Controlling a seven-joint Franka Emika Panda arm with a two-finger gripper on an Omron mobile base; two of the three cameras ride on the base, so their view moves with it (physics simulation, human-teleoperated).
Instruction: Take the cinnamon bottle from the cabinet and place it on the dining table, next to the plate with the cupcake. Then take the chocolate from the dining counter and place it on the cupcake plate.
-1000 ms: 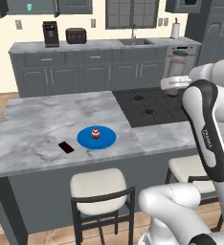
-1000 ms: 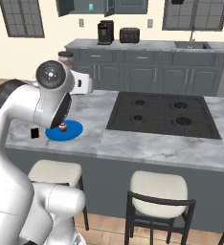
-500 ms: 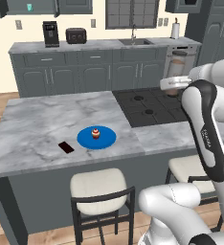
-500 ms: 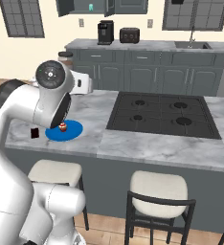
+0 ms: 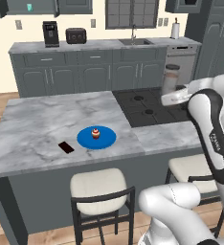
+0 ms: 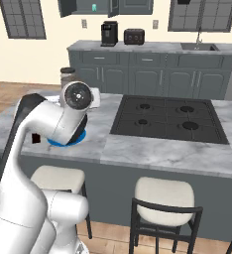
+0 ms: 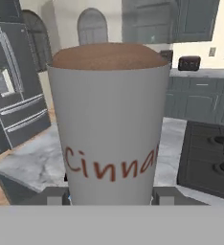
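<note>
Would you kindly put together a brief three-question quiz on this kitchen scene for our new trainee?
1. True or false: the gripper is shut on the cinnamon bottle.
2. What sits on the plate? A) cupcake B) chocolate C) nothing
3. Fill in: the chocolate lies on the dining table, just to the ____ of the plate in the left base view.

Key: 1 true; 2 A, the cupcake; 3 left.

Glossy veined marble dining table (image 5: 42,129); matt blue plate (image 5: 106,139).
</note>
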